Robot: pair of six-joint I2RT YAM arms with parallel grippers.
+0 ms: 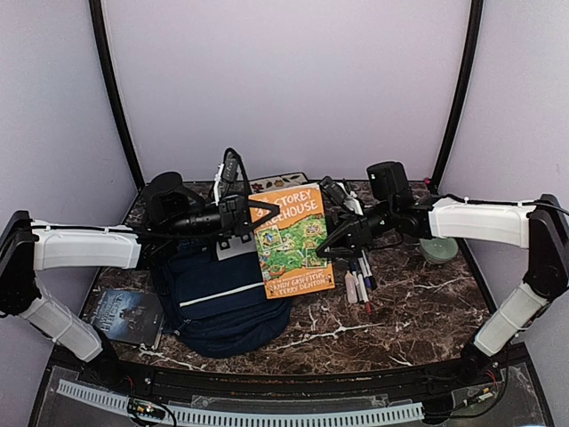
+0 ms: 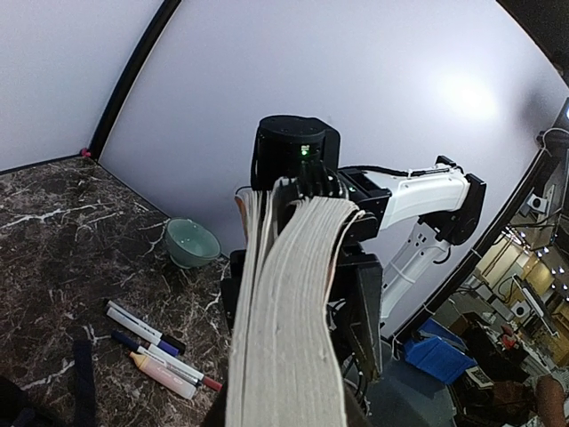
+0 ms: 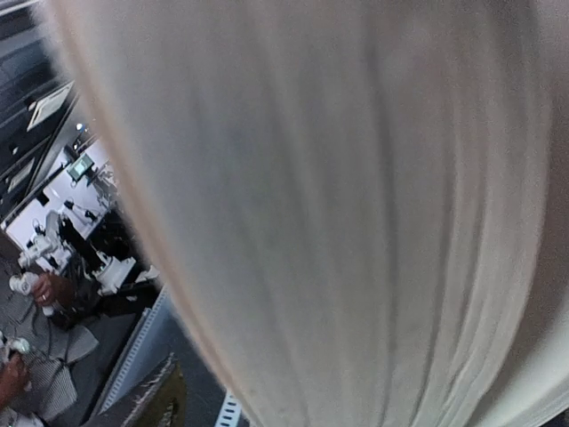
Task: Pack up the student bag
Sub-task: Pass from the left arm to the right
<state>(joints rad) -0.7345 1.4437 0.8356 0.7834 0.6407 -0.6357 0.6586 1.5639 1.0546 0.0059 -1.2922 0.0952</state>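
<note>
The student bag (image 1: 218,301), navy with a white stripe, lies on the marble table below my left arm. An orange paperback book (image 1: 292,240) hangs in the air over the bag's right side, cover facing the top camera. My left gripper (image 1: 252,216) is shut on the book's left edge. My right gripper (image 1: 331,238) is closing on its right edge. In the left wrist view the book's page edge (image 2: 284,311) runs up the middle to the right gripper (image 2: 298,178). In the right wrist view the pages (image 3: 356,222) fill the frame and hide the fingers.
A dark book (image 1: 124,313) lies left of the bag. Several markers (image 1: 360,280) lie right of the orange book and also show in the left wrist view (image 2: 156,347). A pale green bowl (image 1: 438,249) sits at the right, seen too in the left wrist view (image 2: 191,242).
</note>
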